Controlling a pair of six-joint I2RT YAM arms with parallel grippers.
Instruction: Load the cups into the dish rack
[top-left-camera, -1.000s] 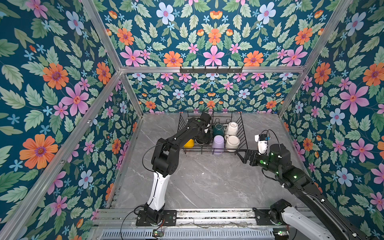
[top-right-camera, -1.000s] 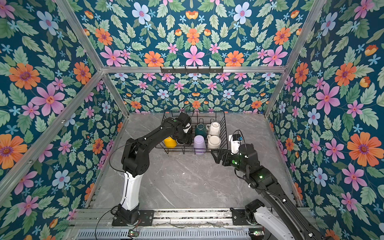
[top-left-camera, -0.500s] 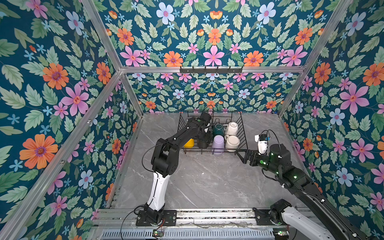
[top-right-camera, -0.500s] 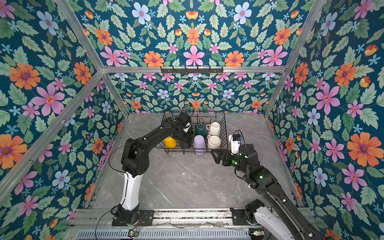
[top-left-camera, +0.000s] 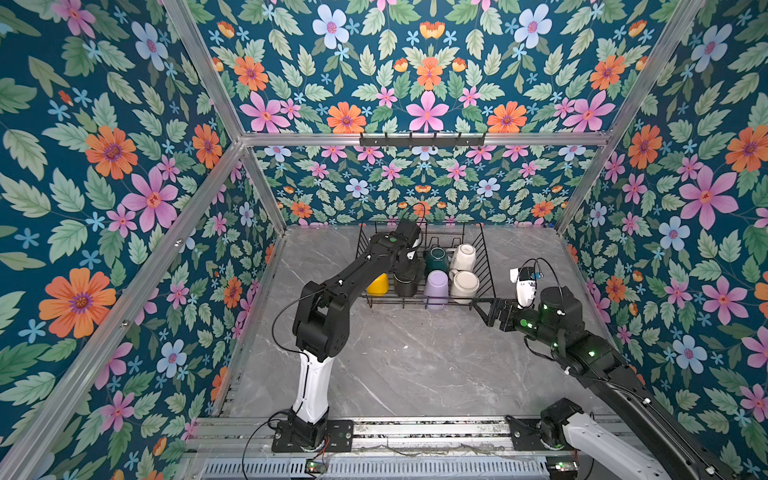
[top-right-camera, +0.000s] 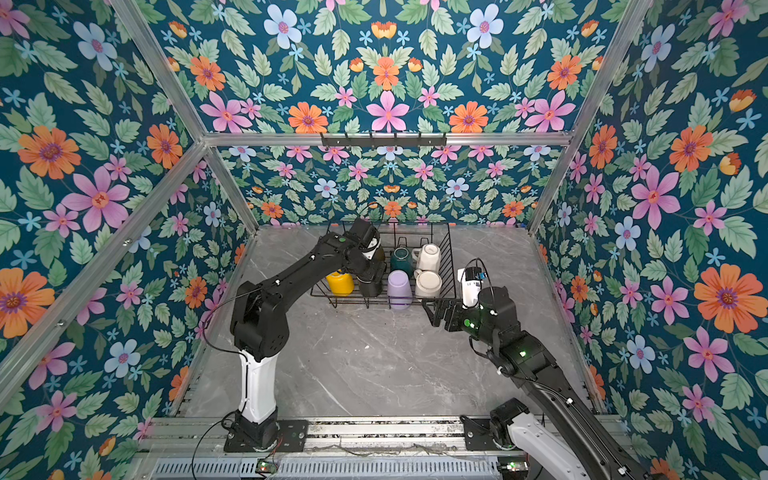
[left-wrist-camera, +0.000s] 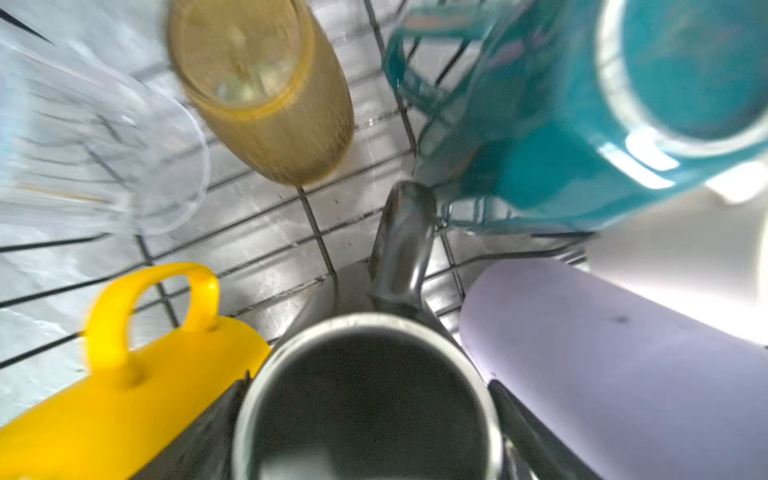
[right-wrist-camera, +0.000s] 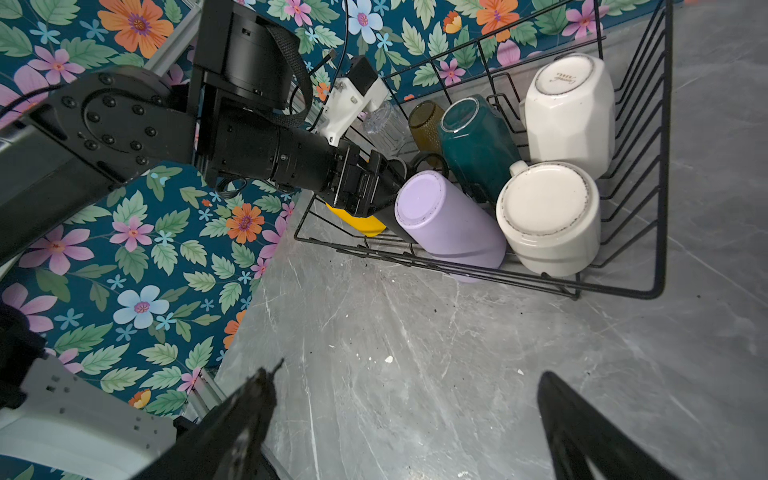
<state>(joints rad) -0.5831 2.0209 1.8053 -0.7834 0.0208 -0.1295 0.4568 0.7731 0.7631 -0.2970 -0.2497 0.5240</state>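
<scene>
The black wire dish rack (top-left-camera: 486, 266) (right-wrist-camera: 660, 166) stands at the back of the table. It holds several cups. Among them are a yellow mug (top-left-camera: 377, 284) (left-wrist-camera: 124, 395), a lilac tumbler (top-left-camera: 436, 286) (right-wrist-camera: 449, 224), a dark-green mug (top-left-camera: 436, 257) (right-wrist-camera: 478, 145), two white mugs (right-wrist-camera: 569, 112) (right-wrist-camera: 548, 216), an amber glass (left-wrist-camera: 266, 83) and a clear glass (left-wrist-camera: 83, 145). My left gripper (top-left-camera: 403, 272) (left-wrist-camera: 365, 415) reaches into the rack. It is open, with its fingers close on either side of the black mug (left-wrist-camera: 365, 395) (top-right-camera: 371, 282). My right gripper (top-left-camera: 484, 309) (right-wrist-camera: 413, 372) hovers open and empty by the rack's front right corner.
A black hook rail (top-left-camera: 422, 139) hangs on the back wall. Floral walls close in the left, back and right sides. The grey marble tabletop (top-left-camera: 395, 361) stretches in front of the rack. The left arm's elbow (top-left-camera: 320, 320) rises over its left part.
Little differs. The left gripper stays over the black mug in the rack, and the right arm has not moved.
</scene>
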